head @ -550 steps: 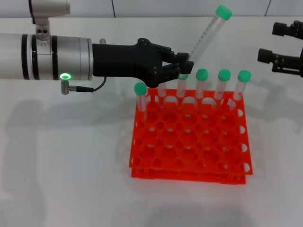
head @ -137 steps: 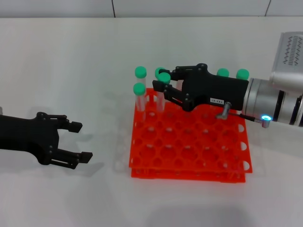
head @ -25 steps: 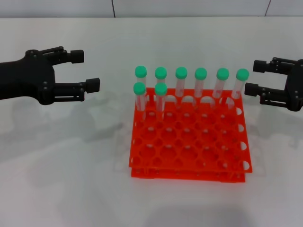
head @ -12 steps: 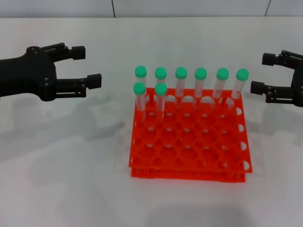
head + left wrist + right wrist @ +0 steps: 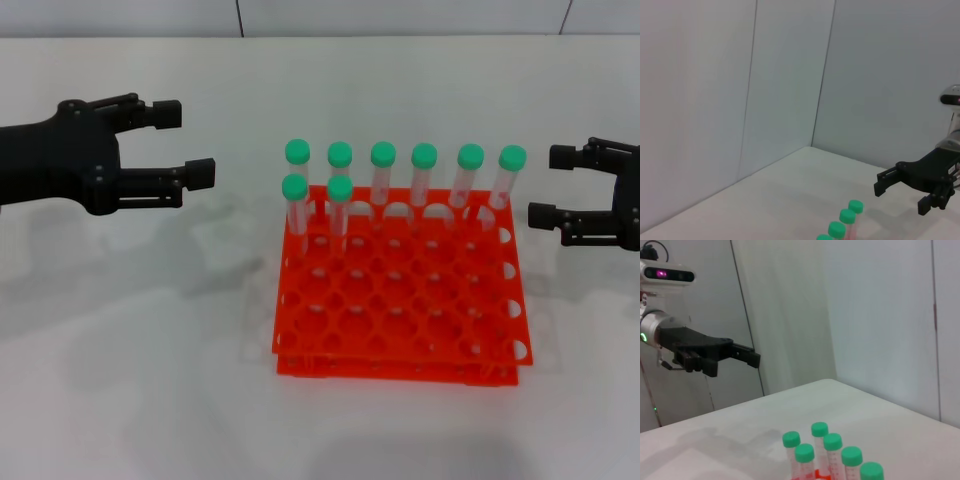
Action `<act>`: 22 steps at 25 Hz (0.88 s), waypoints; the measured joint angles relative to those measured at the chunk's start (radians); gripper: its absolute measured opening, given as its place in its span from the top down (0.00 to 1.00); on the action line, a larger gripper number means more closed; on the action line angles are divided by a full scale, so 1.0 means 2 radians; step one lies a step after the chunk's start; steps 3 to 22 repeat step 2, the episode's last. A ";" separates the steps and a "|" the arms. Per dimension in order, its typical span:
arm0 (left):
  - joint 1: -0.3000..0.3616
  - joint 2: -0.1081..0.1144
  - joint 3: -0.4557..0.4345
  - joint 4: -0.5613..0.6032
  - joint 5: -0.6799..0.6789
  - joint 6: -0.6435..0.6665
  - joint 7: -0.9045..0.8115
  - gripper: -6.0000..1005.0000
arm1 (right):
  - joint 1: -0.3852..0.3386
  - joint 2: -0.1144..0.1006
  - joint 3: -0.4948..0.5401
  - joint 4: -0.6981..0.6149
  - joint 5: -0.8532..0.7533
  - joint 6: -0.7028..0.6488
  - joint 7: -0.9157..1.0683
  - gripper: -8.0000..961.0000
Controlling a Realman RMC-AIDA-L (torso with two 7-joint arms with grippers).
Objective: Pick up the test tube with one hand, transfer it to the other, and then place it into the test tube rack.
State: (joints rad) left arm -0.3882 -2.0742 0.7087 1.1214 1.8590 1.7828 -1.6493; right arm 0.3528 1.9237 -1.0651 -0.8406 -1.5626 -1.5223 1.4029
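Hands, the black left one [image 5: 175, 145] and black right one [image 5: 560, 188], hover open and empty beside the orange-red holed plastic rack [image 5: 400, 300]; judged next: grip a green-capped clear tube [image 5: 340, 212] squarely below its cap.

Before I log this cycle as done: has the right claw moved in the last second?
Yes. The right claw has moved only slightly, staying to the right of the test tube rack.

Two matte black robot grippers.
The left gripper [image 5: 184, 146] and the right gripper [image 5: 548, 186] each have two blocky jaws; a green-lit silver wrist backs the left one.
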 joint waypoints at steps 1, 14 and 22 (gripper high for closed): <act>0.000 0.000 0.000 0.000 0.000 0.000 -0.001 0.12 | 0.000 0.000 0.000 0.000 0.000 -0.002 0.000 0.10; 0.000 0.000 0.000 0.000 0.001 0.000 -0.001 0.12 | 0.000 0.000 0.000 -0.001 0.000 -0.004 0.000 0.10; 0.000 0.000 0.000 0.000 0.001 0.000 -0.001 0.12 | 0.000 0.000 0.000 -0.001 0.000 -0.004 0.000 0.10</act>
